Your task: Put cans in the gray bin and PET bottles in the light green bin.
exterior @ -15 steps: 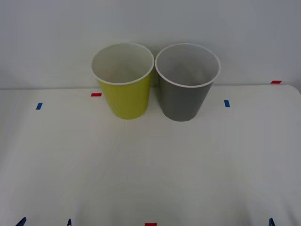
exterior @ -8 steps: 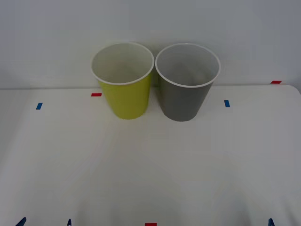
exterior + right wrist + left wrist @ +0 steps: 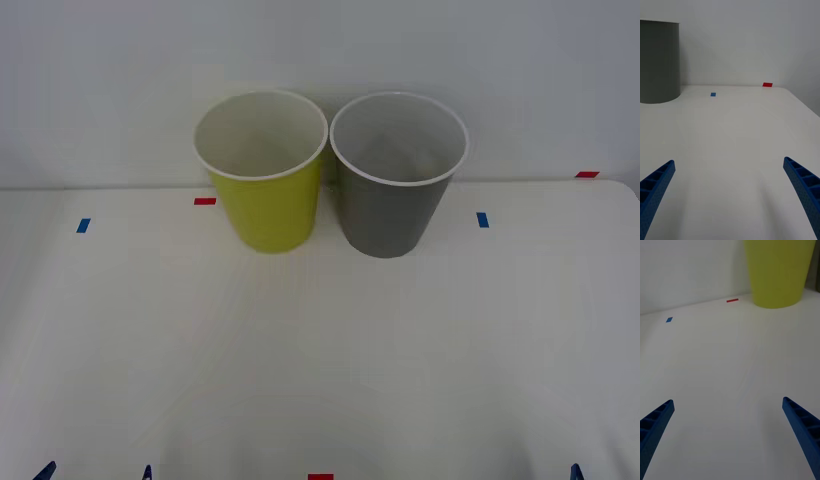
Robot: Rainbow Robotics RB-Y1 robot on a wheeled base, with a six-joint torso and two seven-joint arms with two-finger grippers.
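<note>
1. White tabletop (image 3: pixel 320 350) against a plain pale wall; small red and blue tape marks dot its surface, including a red mark (image 3: pixel 204 201) and a blue mark (image 3: pixel 482 219) near the bins.
2. Green bin (image 3: pixel 267 205) stands upright at the far middle of the tabletop, on the robot's left; white rim, white inside.
3. Gray bin (image 3: pixel 390 210) stands upright just beside it on the right, rims close together; I cannot tell if they touch. Pale inside; no contents visible from this angle in either bin.
4. Left gripper (image 3: pixel 728 435): blue ribbed fingers spread wide, nothing between them, low over bare tabletop at the near edge. The green bin (image 3: pixel 777 273) sits ahead of it, well apart; a red mark (image 3: pixel 732 300) and a blue mark (image 3: pixel 669 319) lie ahead too.
5. Right gripper (image 3: pixel 730 195): fingers likewise released and wide, holding nothing, low over bare tabletop at the near right edge. The gray bin (image 3: pixel 658 62) stands ahead, well apart.
6. Blue fingertips of both grippers peek in at the front view's bottom corners.
</note>
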